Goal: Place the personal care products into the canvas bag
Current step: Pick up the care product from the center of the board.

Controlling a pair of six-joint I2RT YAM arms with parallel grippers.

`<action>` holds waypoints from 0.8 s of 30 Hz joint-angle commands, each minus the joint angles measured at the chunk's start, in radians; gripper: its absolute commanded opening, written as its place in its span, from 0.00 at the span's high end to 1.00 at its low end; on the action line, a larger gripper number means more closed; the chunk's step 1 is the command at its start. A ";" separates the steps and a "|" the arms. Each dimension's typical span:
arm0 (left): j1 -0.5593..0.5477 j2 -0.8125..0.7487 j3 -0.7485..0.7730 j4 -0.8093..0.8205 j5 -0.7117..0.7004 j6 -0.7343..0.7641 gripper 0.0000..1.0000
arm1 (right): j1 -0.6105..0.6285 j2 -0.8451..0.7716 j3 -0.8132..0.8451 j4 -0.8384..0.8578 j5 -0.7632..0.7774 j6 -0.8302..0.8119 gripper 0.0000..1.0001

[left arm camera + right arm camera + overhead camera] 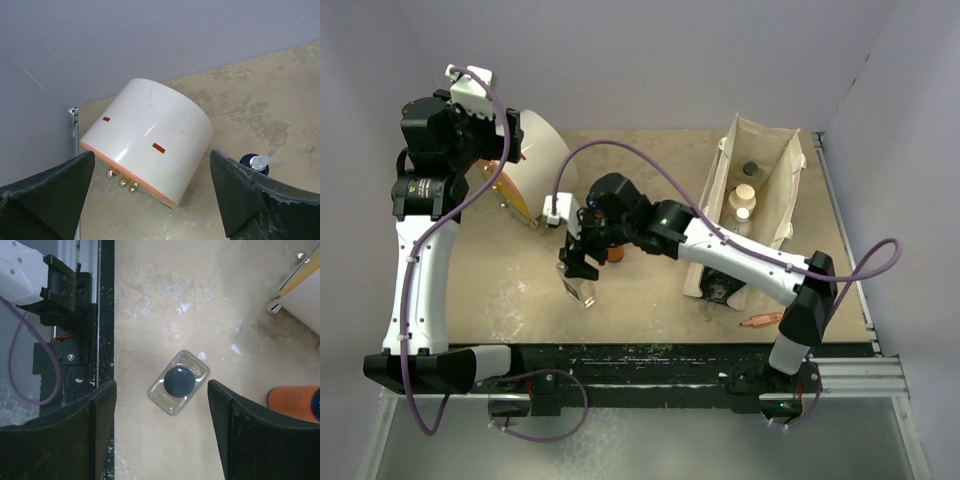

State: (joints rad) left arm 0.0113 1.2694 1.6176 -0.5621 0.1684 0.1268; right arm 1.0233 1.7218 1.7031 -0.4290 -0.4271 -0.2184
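Hovering right gripper (pixel 162 386), jaws open, straddles the clear bottle (pixel 179 382) without touching it. The bottle stands upright on the table (pixel 520 285), long axis vertical, body turned diagonal to the jaws. Right arm is nearer; left gripper (pixel 151 156) sits open by the drum (pixel 150 120). Orange bottle (pixel 292 401) crowds the far-right side. Canvas bag (pixel 790 190) is well right.

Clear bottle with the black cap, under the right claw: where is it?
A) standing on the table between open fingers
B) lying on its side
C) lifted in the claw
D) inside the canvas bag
A: seen from the right wrist, the clear bottle stands cap-up on the table, with a gap to each finger of the right gripper.
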 commanded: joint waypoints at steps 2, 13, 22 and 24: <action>0.009 -0.042 -0.012 0.058 -0.013 0.012 0.01 | 0.084 0.029 -0.012 0.087 0.235 0.067 0.20; 0.013 -0.071 -0.046 0.078 0.023 0.009 0.01 | 0.121 0.100 -0.047 0.115 0.415 0.080 0.11; 0.059 -0.094 -0.073 0.100 0.057 -0.028 0.01 | 0.122 0.166 -0.070 0.091 0.352 0.113 0.12; 0.064 -0.099 -0.077 0.102 0.060 -0.031 0.01 | 0.123 0.178 -0.077 0.094 0.344 0.118 0.14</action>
State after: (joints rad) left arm 0.0582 1.2041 1.5497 -0.5220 0.1997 0.1219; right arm 1.1442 1.8957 1.6291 -0.3450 -0.0498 -0.1345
